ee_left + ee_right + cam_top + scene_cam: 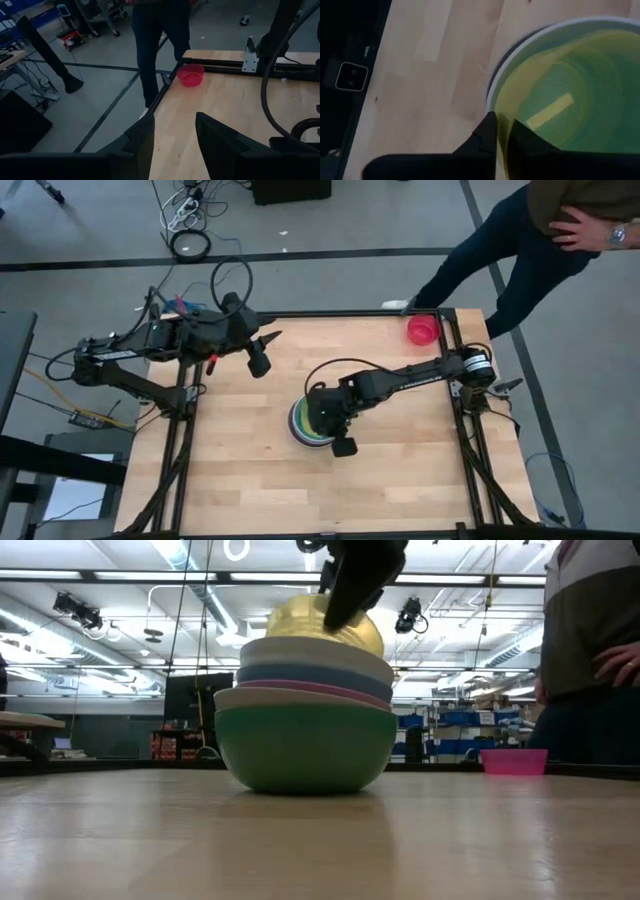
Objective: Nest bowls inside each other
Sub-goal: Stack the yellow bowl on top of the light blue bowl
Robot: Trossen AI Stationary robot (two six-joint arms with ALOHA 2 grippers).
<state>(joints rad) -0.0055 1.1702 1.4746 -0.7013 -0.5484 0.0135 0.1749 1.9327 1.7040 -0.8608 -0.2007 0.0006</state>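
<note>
the left gripper (272,340) hangs over the far left part of the wooden table (240,480), its two dark fingers (142,145) parted with only bare tabletop between them and nothing held. in its wrist view the fingers are cut off by the frame, and a cable from the other arm crosses the side of the picture.

at the middle of the table sits the stack of bowls (305,720), and from above most of it is covered by the right arm, so only a crescent of rims shows. seen level across the table, a large green bowl (305,750) rests on the wood at the bottom, with thin white and pink rims above it, then a grey-blue band and a white bowl (318,655). how many bowls lie in the stack cannot be counted.

the right gripper (501,131) comes down from above onto the top of the stack, its fingers clamped on the rim of a yellow bowl (320,620), which sits tilted in the uppermost white bowl. one finger lies inside the wall and one outside.

a small pink bowl (423,330) stands alone at the far right corner, well apart from both grippers.

a person (540,240) stands beyond that corner, cut off by the frame.
</note>
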